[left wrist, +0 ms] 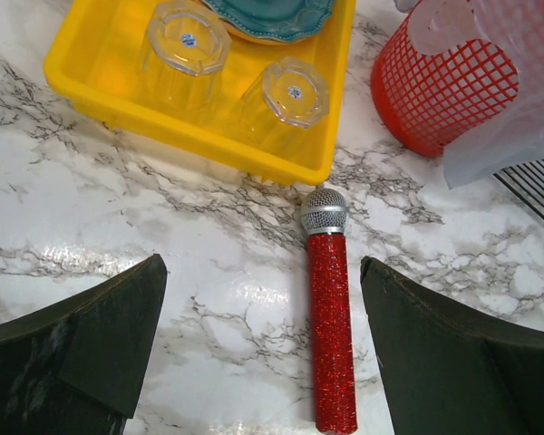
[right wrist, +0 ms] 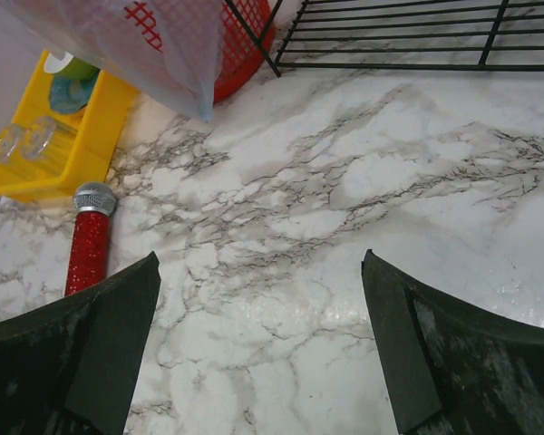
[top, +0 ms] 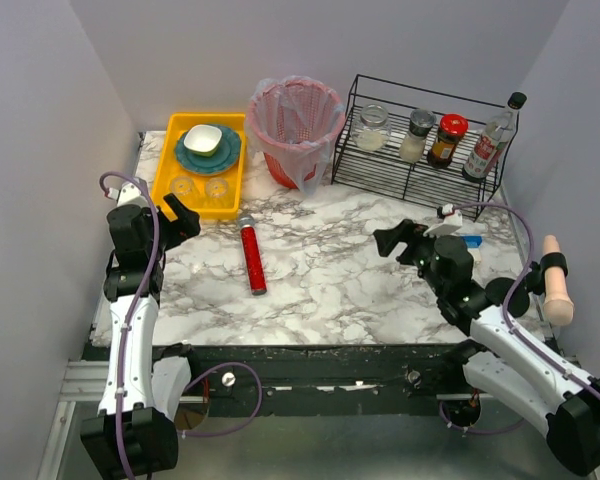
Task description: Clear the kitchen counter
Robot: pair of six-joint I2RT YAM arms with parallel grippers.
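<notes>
**Marble counter, one microphone left lying**

The veined white kitchen counter (top: 380, 290) spread beneath both claws. A glittery red microphone (left wrist: 332, 335) lay just ahead of the left gripper (left wrist: 263, 349), whose fingers gaped empty. Beyond stood a yellow plastic tray (left wrist: 118, 91) and red mesh bin (left wrist: 435, 91). The right gripper (right wrist: 258, 349) hung open too.

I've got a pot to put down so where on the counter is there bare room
The widest bare marble lies between the red microphone and the right claw, forward of the wire rack. A smaller patch sits left of the microphone, near the left claw. The back edge is crowded: yellow tray, red basket, rack.
</notes>
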